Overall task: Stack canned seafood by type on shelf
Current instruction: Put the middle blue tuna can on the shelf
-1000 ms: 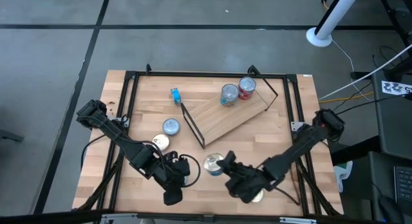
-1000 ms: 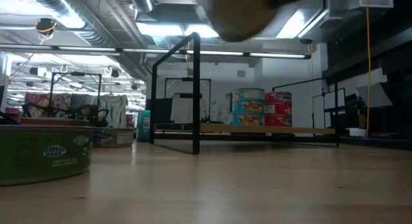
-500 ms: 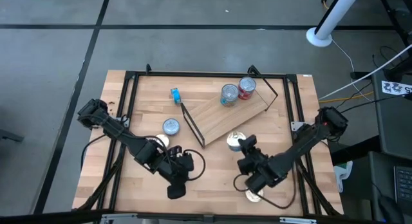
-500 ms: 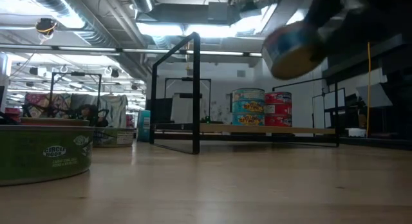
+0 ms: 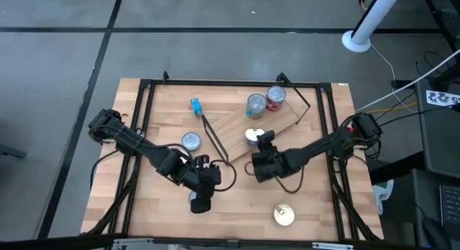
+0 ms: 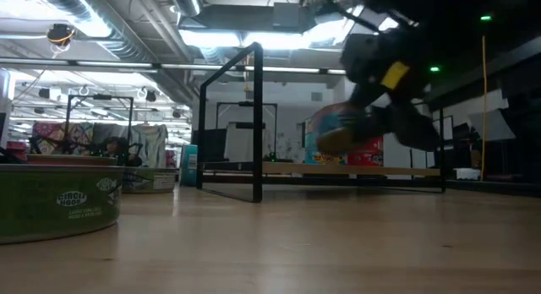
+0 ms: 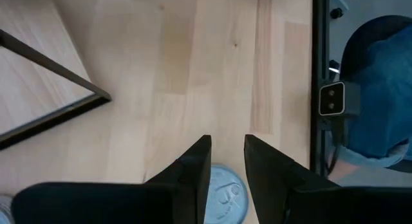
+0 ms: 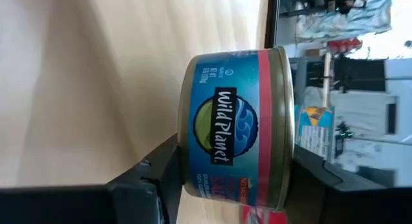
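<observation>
Two stacks, blue tins (image 5: 256,105) and red tins (image 5: 276,98), already stand on the pale wood shelf (image 5: 244,135). The right claw (image 5: 257,146) grips a blue-and-pink labelled tin (image 8: 235,127) at the shelf's near edge. The left claw (image 7: 225,161), narrowly parted, hovers over a silver-lidded tin (image 7: 225,197); four smooth round tins wait on the worktop (image 5: 237,207).

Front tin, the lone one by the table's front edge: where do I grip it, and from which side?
Grip the front tin across its round side wall, coming straight down. It lies flat, lid up, so only the low wall offers opposed faces, and nothing stands beside it. The left pincer is open; the right pincer holds a blue tin.
</observation>
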Robot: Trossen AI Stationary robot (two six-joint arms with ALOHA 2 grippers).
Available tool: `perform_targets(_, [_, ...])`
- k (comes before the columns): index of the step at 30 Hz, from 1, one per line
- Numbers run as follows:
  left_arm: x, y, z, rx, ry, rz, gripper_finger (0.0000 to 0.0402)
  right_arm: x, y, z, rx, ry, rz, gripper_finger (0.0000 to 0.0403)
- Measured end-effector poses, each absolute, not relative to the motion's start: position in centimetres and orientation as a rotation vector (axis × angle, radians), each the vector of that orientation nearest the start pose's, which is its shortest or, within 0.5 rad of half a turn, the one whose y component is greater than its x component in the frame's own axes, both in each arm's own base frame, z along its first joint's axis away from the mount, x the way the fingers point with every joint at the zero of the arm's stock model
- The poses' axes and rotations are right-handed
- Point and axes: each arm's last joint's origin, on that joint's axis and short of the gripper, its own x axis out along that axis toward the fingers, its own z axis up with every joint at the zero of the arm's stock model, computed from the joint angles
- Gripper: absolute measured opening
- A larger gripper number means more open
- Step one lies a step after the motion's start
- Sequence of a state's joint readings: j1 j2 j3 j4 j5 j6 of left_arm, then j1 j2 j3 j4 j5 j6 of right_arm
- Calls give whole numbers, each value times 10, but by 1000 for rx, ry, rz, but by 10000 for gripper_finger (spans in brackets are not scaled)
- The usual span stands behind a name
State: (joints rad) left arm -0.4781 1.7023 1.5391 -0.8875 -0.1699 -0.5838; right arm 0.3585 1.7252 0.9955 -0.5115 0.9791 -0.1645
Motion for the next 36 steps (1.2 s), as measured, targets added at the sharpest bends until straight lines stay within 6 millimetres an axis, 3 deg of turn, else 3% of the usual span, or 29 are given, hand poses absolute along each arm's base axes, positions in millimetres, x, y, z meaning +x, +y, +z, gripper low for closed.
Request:
perform_targets(13, [320, -151, 301, -99, 1033, -20, 88, 323, 36, 168, -781, 1067, -400, 191])
perform_targets(32, [320, -151, 301, -102, 1032, -19, 88, 323, 35, 168, -786, 1072, -386, 191])
perform_targets(36, [320, -151, 301, -103, 1032, -19, 88, 323, 35, 168, -784, 1073, -383, 213])
